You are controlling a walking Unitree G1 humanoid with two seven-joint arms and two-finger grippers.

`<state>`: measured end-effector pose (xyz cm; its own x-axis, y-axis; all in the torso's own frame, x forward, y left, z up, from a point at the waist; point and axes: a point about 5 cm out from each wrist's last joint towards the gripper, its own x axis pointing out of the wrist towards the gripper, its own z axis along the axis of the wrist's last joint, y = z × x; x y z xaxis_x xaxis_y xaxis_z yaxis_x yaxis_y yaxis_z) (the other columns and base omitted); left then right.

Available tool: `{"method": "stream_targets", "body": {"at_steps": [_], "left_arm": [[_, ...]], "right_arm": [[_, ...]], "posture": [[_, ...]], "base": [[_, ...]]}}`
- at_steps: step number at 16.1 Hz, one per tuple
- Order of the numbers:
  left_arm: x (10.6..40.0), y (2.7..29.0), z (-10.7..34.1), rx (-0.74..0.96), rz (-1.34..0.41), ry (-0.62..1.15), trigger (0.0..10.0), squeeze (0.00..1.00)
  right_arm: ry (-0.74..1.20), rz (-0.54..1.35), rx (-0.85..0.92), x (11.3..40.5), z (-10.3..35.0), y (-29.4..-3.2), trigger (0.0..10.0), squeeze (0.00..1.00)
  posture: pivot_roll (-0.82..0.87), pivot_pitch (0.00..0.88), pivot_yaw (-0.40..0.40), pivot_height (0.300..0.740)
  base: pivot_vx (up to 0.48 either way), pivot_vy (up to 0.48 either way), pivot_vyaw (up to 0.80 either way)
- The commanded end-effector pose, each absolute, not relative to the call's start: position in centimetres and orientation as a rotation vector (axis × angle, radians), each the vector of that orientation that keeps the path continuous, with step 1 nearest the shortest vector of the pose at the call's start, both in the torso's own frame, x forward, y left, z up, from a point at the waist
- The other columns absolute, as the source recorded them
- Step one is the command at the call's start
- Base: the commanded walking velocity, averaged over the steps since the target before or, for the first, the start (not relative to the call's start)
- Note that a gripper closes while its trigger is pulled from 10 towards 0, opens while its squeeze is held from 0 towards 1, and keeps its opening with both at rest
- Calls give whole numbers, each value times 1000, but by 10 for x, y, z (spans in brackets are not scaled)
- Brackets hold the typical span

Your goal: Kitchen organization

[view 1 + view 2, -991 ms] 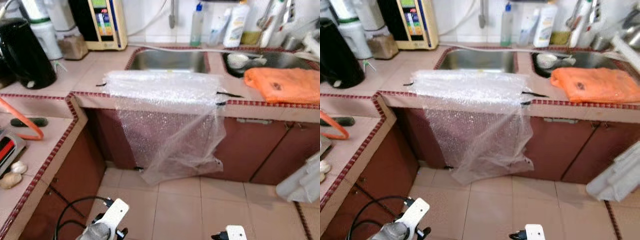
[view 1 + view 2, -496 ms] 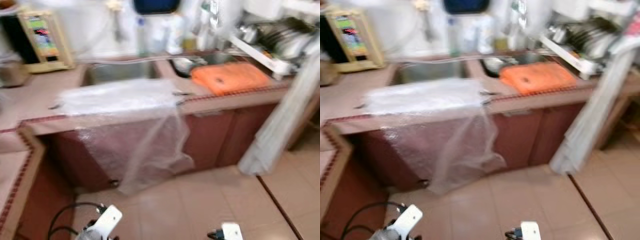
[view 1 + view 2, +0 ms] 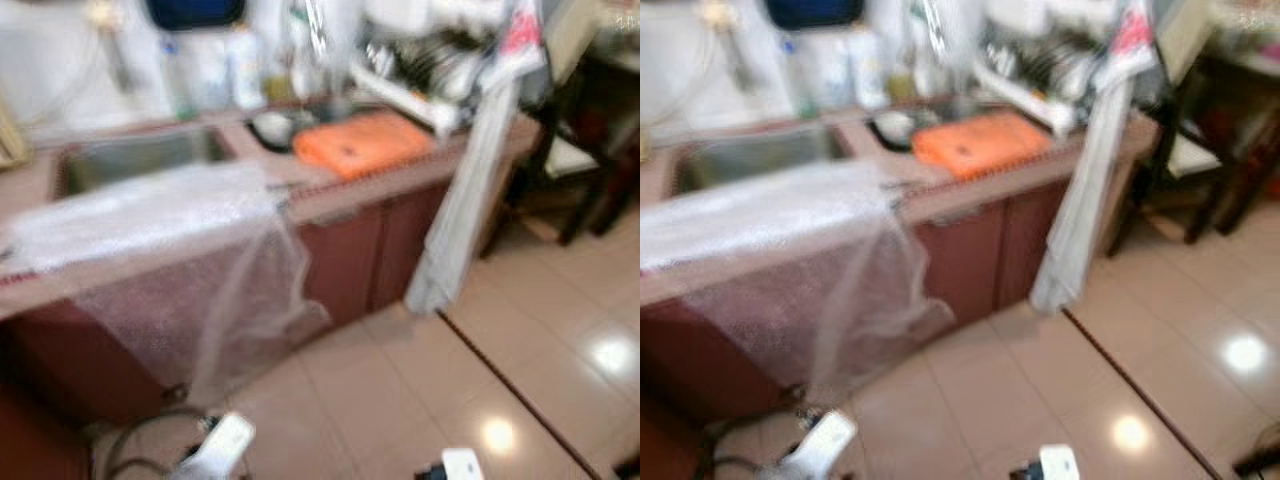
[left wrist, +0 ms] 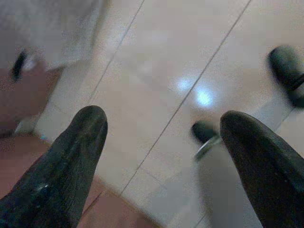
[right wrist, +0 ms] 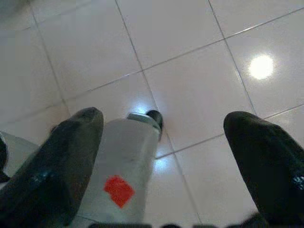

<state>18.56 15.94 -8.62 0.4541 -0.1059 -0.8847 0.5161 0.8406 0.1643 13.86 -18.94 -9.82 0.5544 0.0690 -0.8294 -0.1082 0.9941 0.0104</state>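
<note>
A tiled kitchen counter [image 3: 330, 195] runs along the wall, blurred. A sheet of bubble wrap [image 3: 160, 215] lies over its edge and hangs down the cabinet front. Behind it is a steel sink [image 3: 135, 160]. An orange cloth [image 3: 362, 142] lies on the counter to the right, with bottles [image 3: 240, 65] and a dish rack [image 3: 425, 75] behind it. Both arms hang low. In the left wrist view my left gripper [image 4: 164, 142] is open over floor tiles. In the right wrist view my right gripper [image 5: 164, 137] is open above the floor and my own leg [image 5: 123, 175].
A white cloth [image 3: 465, 190] hangs from the counter's right end down toward the floor. A dark chair and table [image 3: 580, 130] stand at the far right. Tiled floor [image 3: 480, 380] spreads before the cabinets. A black cable [image 3: 140, 440] lies at lower left.
The whole picture has slid left: the camera has turned right. The left counter with its kettle has left the view; the hanging cloth, chair and more floor have come in.
</note>
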Motion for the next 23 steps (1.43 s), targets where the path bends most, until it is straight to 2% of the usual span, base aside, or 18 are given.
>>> {"method": "stream_targets", "body": {"at_steps": [1, 6, 9, 14, 16, 19, 23], "left_arm": [[178, 170, -89, 438, -360, 1064, 10000, 0], [170, 175, -92, 433, -329, 1087, 10000, 0], [171, 172, -92, 426, -340, 1080, 10000, 0], [175, 172, -91, 453, -365, 1071, 10000, 0], [181, 174, -87, 442, -351, 1048, 10000, 0], [201, 169, -78, 360, -322, 998, 10000, 0], [211, 161, -73, 354, -342, 974, 10000, 0]], "right_arm": [[981, 143, -70, 143, -97, -188, 10000, 0], [981, 204, -110, 148, -95, -189, 10000, 0], [995, 223, -135, 146, -96, -190, 10000, 0], [992, 152, -89, 143, -97, -190, 10000, 0], [957, 57, -3, 145, -96, -190, 10000, 0], [849, -88, 172, 173, -85, -186, 10000, 0], [829, -51, 192, 186, -81, -165, 10000, 0]], "posture": [[-99, 0, 2, 740], [-90, 0, -53, 740], [-97, 0, -55, 740], [-118, 0, -8, 740], [-121, 0, 9, 740], [-127, 0, 37, 740], [-122, 0, 59, 740]], "base": [[0, 0, 0], [0, 0, 0], [0, 0, -133], [0, 0, -800], [0, 0, -800], [0, 0, -800], [0, 0, -800]]}}
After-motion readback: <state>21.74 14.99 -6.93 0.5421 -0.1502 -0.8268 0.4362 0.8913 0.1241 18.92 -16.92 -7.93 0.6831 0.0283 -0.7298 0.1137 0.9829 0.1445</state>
